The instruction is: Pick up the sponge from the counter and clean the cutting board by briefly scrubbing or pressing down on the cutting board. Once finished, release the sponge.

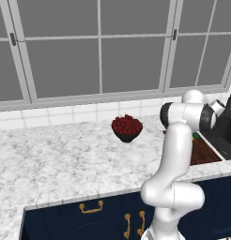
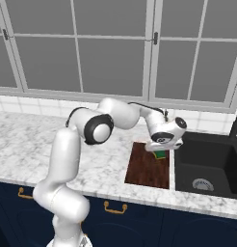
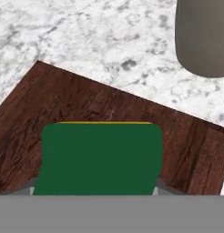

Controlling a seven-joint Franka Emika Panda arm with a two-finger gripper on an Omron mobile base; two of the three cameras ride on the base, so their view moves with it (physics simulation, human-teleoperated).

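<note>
Under the grey window, the white-and-grey veined marble desk (image 2: 106,169) carries a thin dark reddish-brown wooden cutting board (image 2: 144,169) just left of the black sink (image 2: 207,164). I see my end effector (image 2: 161,152) clamped on the small green-topped, yellow-bottomed sponge (image 3: 100,157), over the board's far right part.

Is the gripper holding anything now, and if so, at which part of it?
The gripper holds the small green-topped, yellow-bottomed sponge by its two opposite sides, over the dark reddish-brown wooden cutting board.
</note>
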